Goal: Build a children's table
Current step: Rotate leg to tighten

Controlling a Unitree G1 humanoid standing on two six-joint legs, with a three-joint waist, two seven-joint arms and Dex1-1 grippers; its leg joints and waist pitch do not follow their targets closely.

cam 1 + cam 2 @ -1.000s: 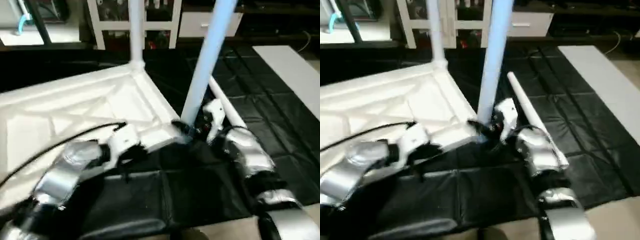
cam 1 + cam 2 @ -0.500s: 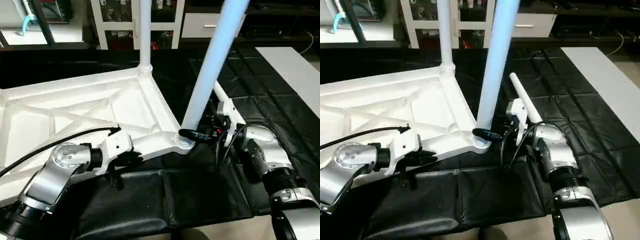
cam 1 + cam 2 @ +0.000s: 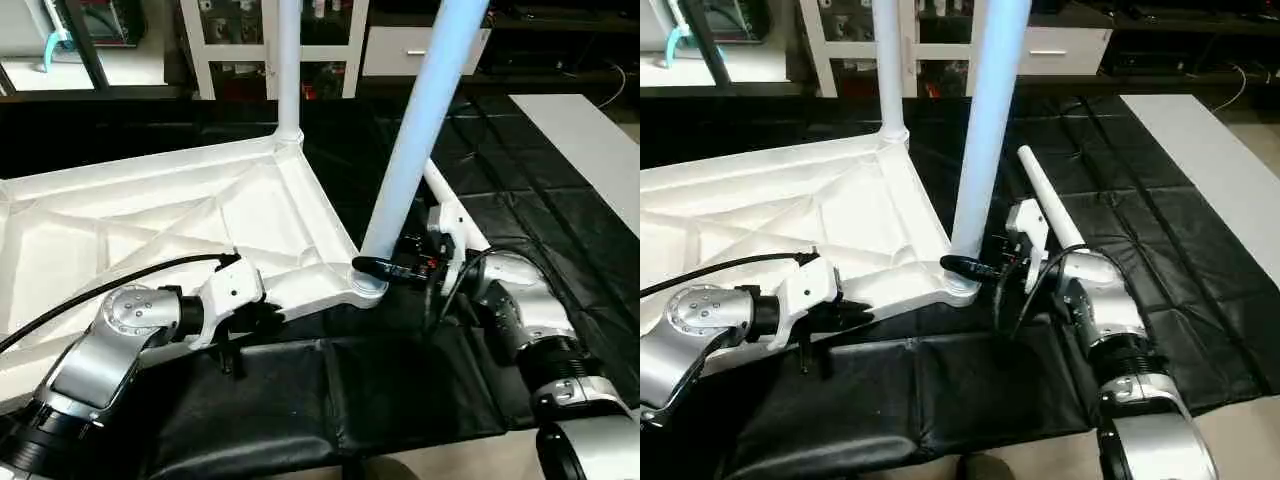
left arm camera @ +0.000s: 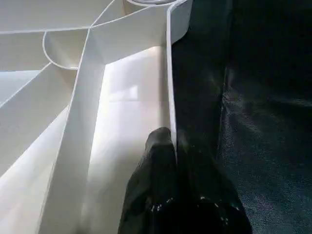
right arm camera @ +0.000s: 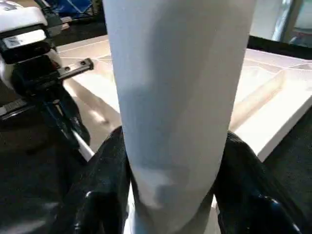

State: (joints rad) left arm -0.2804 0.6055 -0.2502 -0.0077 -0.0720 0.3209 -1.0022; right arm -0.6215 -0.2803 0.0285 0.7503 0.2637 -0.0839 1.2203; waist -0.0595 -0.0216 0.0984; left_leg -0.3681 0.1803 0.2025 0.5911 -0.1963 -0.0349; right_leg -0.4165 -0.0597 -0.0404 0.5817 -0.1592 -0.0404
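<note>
since a second ago your view steadies; right gripper (image 3: pixel 378 268) stays clamped on upright leg (image 3: pixel 415 140), near-right socket (image 3: pixel 368 283) directly below; left gripper (image 4: pixel 178 161) pinches top's rim (image 4: pixel 170 97).

Right tool (image 5: pixel 170 195) clamps white leg (image 5: pixel 178 97); table top (image 5: pixel 263 112) behind

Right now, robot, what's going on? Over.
Right pincer around near leg at corner socket. Left pincer clamps tabletop rim. Spare leg lies beside.

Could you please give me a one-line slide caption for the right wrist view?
Right claw closed around the base of a white table leg, with the upturned tabletop and the left claw behind.
</note>
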